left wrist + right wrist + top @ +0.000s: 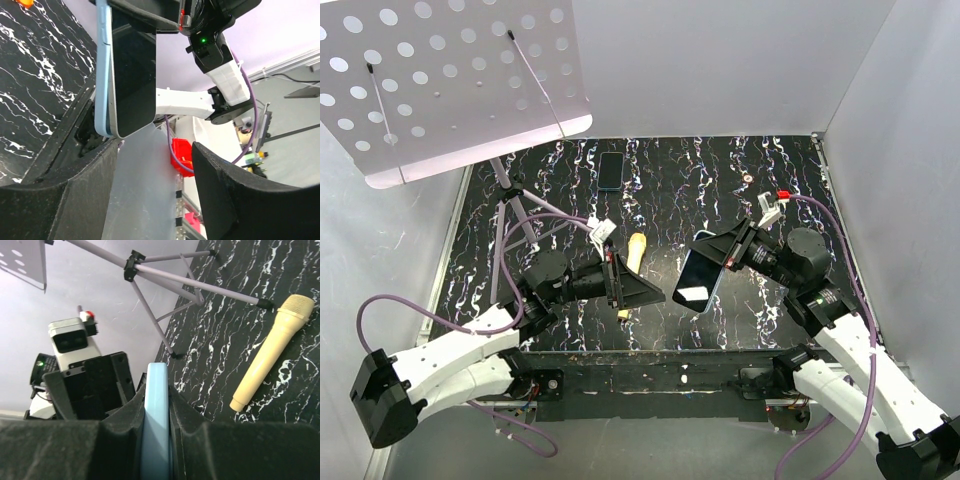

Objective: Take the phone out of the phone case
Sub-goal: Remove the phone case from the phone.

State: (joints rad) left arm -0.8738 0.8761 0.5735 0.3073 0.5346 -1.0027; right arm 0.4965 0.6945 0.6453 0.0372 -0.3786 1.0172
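Nearest the front edge of the bench, the left tool is held with its fingers apart, nothing between them. Just beyond it, the phone, seated in its light-blue phone case, is clamped by the right tool and held off the bench, above its near middle. Behind it, a cream microphone is laid flat near the centre. A music stand is set by the left edge, and a second smartphone by the far edge.
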